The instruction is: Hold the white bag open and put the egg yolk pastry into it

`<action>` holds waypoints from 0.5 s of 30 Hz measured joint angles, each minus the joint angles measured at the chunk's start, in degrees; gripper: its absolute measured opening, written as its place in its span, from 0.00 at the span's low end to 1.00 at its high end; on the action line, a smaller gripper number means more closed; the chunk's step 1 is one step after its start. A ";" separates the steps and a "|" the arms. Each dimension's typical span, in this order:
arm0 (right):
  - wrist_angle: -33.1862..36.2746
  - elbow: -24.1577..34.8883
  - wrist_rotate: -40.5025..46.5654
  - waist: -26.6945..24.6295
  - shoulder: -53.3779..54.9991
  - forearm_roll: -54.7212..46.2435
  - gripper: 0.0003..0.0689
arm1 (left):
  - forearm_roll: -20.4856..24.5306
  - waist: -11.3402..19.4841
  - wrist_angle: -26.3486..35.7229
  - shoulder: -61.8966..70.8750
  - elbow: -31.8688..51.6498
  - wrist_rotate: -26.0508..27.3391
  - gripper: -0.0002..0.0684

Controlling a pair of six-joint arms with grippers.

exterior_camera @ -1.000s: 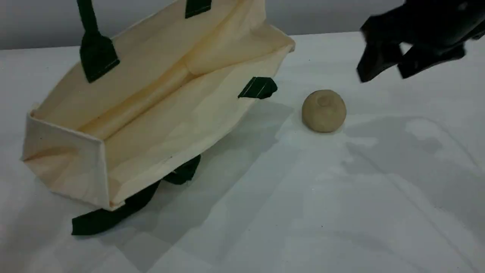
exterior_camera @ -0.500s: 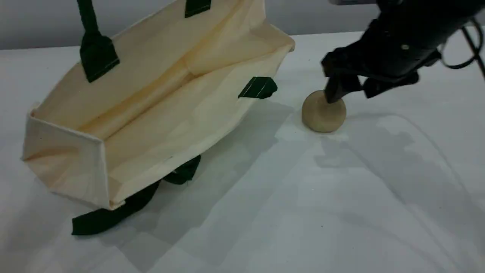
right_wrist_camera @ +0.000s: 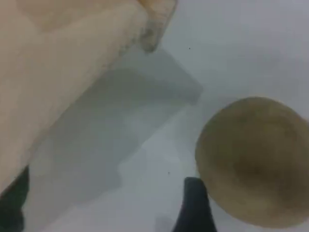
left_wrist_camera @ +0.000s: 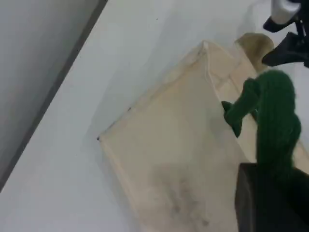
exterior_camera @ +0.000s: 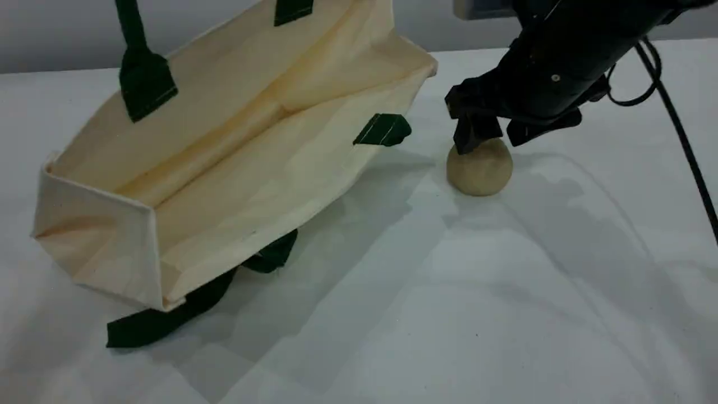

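Observation:
The white bag lies tilted on the table, its mouth gaping toward the camera. One dark green handle rises out of the top edge of the scene view. In the left wrist view my left gripper is shut on that green handle, above the bag. The egg yolk pastry, a tan ball, rests on the table right of the bag. My right gripper hangs open over its far top, one finger on each side. The right wrist view shows the pastry beside a dark fingertip.
The bag's second green handle trails flat on the white table in front of the bag. A black cable runs down from the right arm at the right edge. A grey wall stands behind the table.
My right gripper has come down and to the left, from the upper right corner to just over the pastry, still open. Bag, pastry and left grip have not moved.

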 joint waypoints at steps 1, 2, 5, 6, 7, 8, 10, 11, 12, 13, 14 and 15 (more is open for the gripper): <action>0.00 -0.44 0.00 0.00 0.50 0.00 0.70 | 0.00 0.00 0.00 0.00 0.00 0.00 0.14; 0.19 -0.84 0.00 0.00 1.12 0.00 0.70 | 0.00 0.00 0.00 0.00 0.00 -0.06 0.14; 0.98 -2.32 0.00 0.00 2.80 -0.05 0.70 | 0.00 0.00 0.00 0.00 0.00 -0.35 0.14; 0.98 -2.71 0.00 0.00 3.36 -0.05 0.70 | 0.00 0.00 0.00 0.00 0.00 -0.61 0.14; 0.91 -3.14 0.00 -0.05 3.89 -0.05 0.70 | 0.00 0.00 0.00 0.00 0.00 -0.92 0.14; 0.91 -3.54 0.00 -0.05 4.36 -0.05 0.70 | 0.00 0.00 0.00 0.00 0.00 -1.29 0.14; 0.91 -4.14 0.05 -0.11 5.31 -0.05 0.70 | 0.00 0.00 0.00 0.00 0.00 -1.29 0.14; 0.91 -4.15 0.05 -0.11 5.52 -0.05 0.70 | 0.00 0.00 0.00 0.00 0.00 -1.29 0.14; 0.91 -4.15 0.05 -0.11 5.57 -0.12 0.70 | 0.00 0.00 0.00 0.00 0.00 -1.24 0.14; 0.60 -4.15 0.17 -0.11 5.56 -0.12 0.70 | 0.06 0.00 0.00 0.00 0.00 -1.24 0.14; 0.33 -4.15 0.23 -0.11 5.56 -0.05 0.69 | 0.06 0.00 0.00 0.00 0.00 -1.24 0.14; 0.06 -4.15 0.23 -0.11 5.56 -0.05 0.68 | 0.06 0.00 0.00 0.00 0.00 -1.24 0.14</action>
